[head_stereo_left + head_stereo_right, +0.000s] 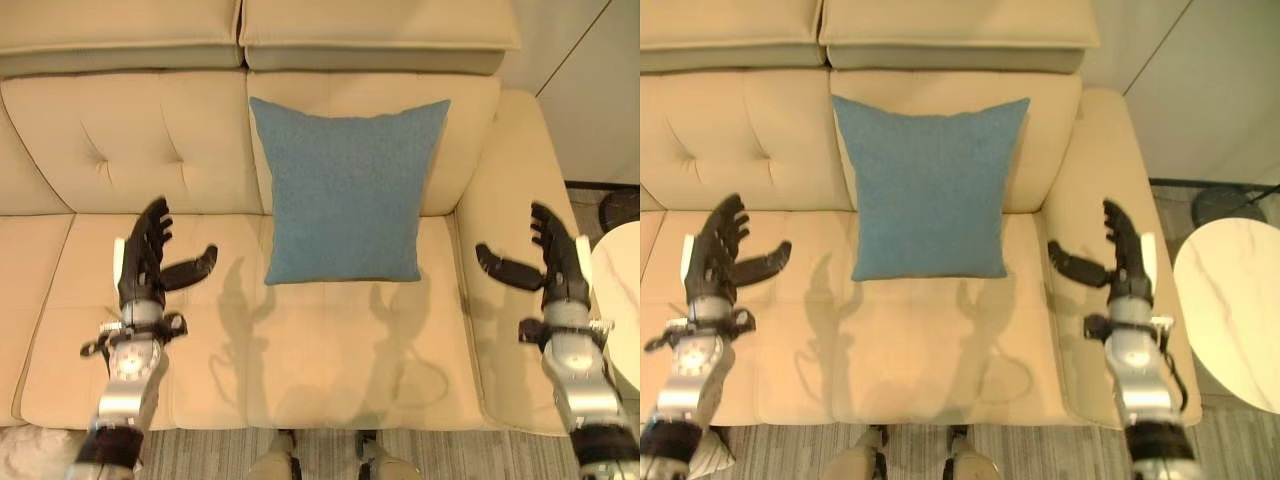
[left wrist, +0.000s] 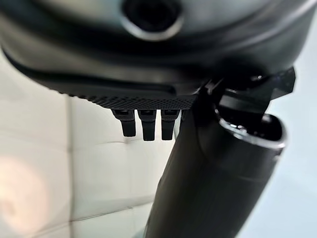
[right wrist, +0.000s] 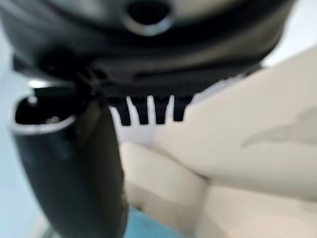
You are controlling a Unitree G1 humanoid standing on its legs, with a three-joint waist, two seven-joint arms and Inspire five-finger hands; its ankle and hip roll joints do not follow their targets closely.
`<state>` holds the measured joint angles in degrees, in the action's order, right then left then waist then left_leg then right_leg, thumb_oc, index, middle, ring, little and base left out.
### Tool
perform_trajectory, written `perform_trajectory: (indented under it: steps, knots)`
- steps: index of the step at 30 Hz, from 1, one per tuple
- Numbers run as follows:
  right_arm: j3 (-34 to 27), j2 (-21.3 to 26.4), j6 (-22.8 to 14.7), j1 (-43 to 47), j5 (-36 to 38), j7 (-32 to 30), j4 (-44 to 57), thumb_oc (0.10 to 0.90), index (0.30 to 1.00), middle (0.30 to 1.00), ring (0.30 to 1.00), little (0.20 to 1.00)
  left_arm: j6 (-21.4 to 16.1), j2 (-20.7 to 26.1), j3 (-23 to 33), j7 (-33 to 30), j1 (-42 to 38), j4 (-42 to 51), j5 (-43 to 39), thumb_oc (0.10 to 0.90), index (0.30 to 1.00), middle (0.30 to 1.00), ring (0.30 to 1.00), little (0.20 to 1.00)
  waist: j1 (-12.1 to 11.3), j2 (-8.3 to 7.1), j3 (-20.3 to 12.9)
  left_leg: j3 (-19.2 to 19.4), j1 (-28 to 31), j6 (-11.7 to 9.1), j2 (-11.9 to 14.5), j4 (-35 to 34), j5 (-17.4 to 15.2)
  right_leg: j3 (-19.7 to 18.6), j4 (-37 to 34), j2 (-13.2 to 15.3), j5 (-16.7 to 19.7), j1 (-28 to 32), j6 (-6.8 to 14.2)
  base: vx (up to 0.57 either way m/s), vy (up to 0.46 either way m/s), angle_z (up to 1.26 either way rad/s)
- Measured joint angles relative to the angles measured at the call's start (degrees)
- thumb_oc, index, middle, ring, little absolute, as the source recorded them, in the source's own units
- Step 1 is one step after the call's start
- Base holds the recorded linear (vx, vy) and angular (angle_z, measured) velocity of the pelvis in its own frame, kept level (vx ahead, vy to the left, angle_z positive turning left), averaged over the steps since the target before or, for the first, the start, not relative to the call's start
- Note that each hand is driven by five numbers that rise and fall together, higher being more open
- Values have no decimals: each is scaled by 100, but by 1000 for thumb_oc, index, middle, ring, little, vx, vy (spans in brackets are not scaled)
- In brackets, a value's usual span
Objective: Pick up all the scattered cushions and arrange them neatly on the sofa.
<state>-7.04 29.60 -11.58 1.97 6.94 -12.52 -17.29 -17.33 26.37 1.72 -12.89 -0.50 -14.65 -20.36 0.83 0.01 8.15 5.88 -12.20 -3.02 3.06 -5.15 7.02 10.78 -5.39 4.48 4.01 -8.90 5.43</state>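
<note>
The blue cushion point(image 1: 348, 190) stands upright on the seat of the cream sofa point(image 1: 150, 150), leaning against the tufted backrest, right of centre. My left hand point(image 1: 143, 262) hovers above the seat well to the cushion's left, fingers straight and spread, holding nothing. My right hand point(image 1: 556, 262) hovers over the sofa's right armrest, fingers likewise straight and empty. A round white table point(image 1: 1232, 310) stands right of the sofa.

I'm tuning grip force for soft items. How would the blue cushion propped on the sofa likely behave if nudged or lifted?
The blue cushion looks plump and fabric-covered, so probably light and squashy. It leans on the sofa backrest, so a nudge might tip it forward. Both open hands, left hand and right hand, flank it.
</note>
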Motion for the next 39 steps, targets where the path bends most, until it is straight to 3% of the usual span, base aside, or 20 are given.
perform_trajectory:
  steps: [4,5,7,12,15,23,24,26,27,28,29,30,31,32,33,34,35,36,37,39]
  knots:
    - [126,-590,31,-674,-156,129,-123,800,900,900,900,900,26,-454,4,143,701,-67,81,800,900,900,900,900,-1,-11,-67,7,226,38,-41,0,-72,2,0,38,-52,224,3,10,15,1]
    - [163,-928,46,-852,-195,167,-452,800,900,900,900,900,38,-655,9,261,992,-290,86,800,900,900,900,900,-3,-17,-75,20,341,45,-59,0,-80,1,0,63,-60,333,14,0,0,0]
    - [254,-1084,174,-1008,-195,229,-748,800,900,900,900,900,197,-828,10,388,1211,-659,74,800,900,900,900,900,-10,13,-96,21,444,59,-91,-1,-95,5,-1,90,-73,439,28,0,0,0]
    - [410,-1231,255,-1212,-219,279,-1150,800,900,900,900,900,417,-961,54,612,1509,-1597,85,800,900,900,900,900,-5,3,-126,56,690,94,-94,-3,-140,-9,-3,107,-78,668,32,-13,47,-3]
    - [459,-1245,297,-1227,-263,303,-1683,800,900,900,900,900,554,-1126,47,663,1720,-2274,86,800,900,900,900,900,-7,-39,-441,108,796,90,-120,-15,-221,-31,-38,125,-130,752,84,-23,65,-6]
    - [818,-1248,369,-1026,-386,305,-3105,800,900,900,900,900,801,-1134,-356,749,1500,-4107,543,800,900,900,900,900,-30,-327,-664,255,953,201,-186,-3,-296,-185,-1,194,-101,805,78,-85,38,-11]
    - [892,-1249,382,-1029,-388,315,-3130,800,900,900,900,900,801,-1120,-376,755,1500,-4093,608,800,900,900,900,900,-48,-393,-626,310,957,227,-236,0,-290,-269,125,203,-48,691,62,-372,-1,-35]
    - [896,-1242,385,-875,-385,299,-3187,800,900,900,900,900,793,-1096,-404,746,1204,-4098,702,800,900,900,900,900,-158,-341,-390,370,883,340,-182,22,-187,-350,740,202,-122,344,134,-368,-47,-16]
    - [915,-1263,402,-761,-383,277,-3200,800,900,900,900,900,768,-1068,-406,726,898,-4090,703,800,900,900,900,900,-157,-268,-159,296,874,391,-92,27,-138,-535,1368,179,-427,120,348,-276,-102,42]
    - [1024,-1317,403,-757,-377,281,-3195,800,900,900,900,900,751,-1012,-394,705,677,-4044,701,800,900,900,900,900,-151,-228,-72,117,804,410,-102,96,-62,-942,2470,107,-976,-96,432,-304,-214,97]
    - [1081,-1409,424,-801,-359,278,-3197,800,900,900,900,900,706,-956,-393,696,482,-3965,701,800,900,900,900,900,-166,-212,-62,-187,674,374,-117,222,-29,-1407,3558,-135,-1418,-165,374,-278,-302,125]
    - [1148,-1497,428,-761,-341,286,-3147,800,900,900,900,900,618,-913,-381,667,467,-3850,698,800,900,900,900,900,-286,-228,-68,-415,588,291,-148,300,61,-1546,3524,-352,-1672,102,266,-322,-340,117]
    - [1206,-1511,428,-665,-316,287,-3143,800,900,900,900,900,563,-928,-379,597,477,-3824,696,800,900,900,900,900,-390,-234,-91,-519,426,199,-167,413,124,-1548,2932,-387,-1906,334,23,-356,-305,98]
    - [1334,-1462,356,-490,-309,289,-3138,800,900,900,900,900,567,-970,-373,555,444,-3889,694,800,900,900,900,900,-443,-144,-94,-729,162,-8,-79,392,258,-1464,2032,-591,-1952,562,-599,-405,-311,65]
    - [1353,-1404,354,-387,-308,299,-3131,800,900,900,900,900,591,-1042,-402,513,499,-3924,691,800,900,900,900,900,-557,108,-103,-824,33,-205,136,283,362,-1326,1688,-878,-1634,621,-611,-403,-296,60]
    - [1380,-1381,350,-296,-307,303,-3124,800,900,900,900,900,596,-1058,-445,494,586,-3961,687,800,900,900,900,900,-621,250,-88,-934,-179,-252,305,231,375,-1229,1532,-1113,-1341,598,-848,-355,-237,49]
    - [1400,-1335,341,-279,-308,304,-3101,800,900,900,900,900,596,-1061,-512,478,626,-4005,687,800,900,900,900,900,-609,324,-111,-1059,-296,-303,377,214,312,-1154,1473,-1209,-1265,552,-948,-285,-124,86]
    - [1436,-1281,338,-302,-309,299,-3104,800,900,900,900,900,596,-1067,-542,483,590,-4099,689,800,900,900,900,900,-583,288,-91,-1106,-460,-422,416,220,21,-919,1375,-1181,-1182,484,-1066,-279,-83,125]
    - [1433,-1220,366,-301,-310,300,-3114,800,900,900,900,900,660,-1090,-559,487,565,-4197,688,800,900,900,900,900,-564,128,9,-883,-533,-433,301,339,48,-537,1263,-1043,-1075,452,-1175,-302,-87,133]
    - [1379,-1211,389,-324,-308,272,-3110,800,900,900,900,900,741,-1089,-549,492,665,-4394,689,800,900,900,900,900,-422,-111,62,-395,-489,-289,66,530,-19,-312,980,-898,-935,548,-1216,-273,-83,100]
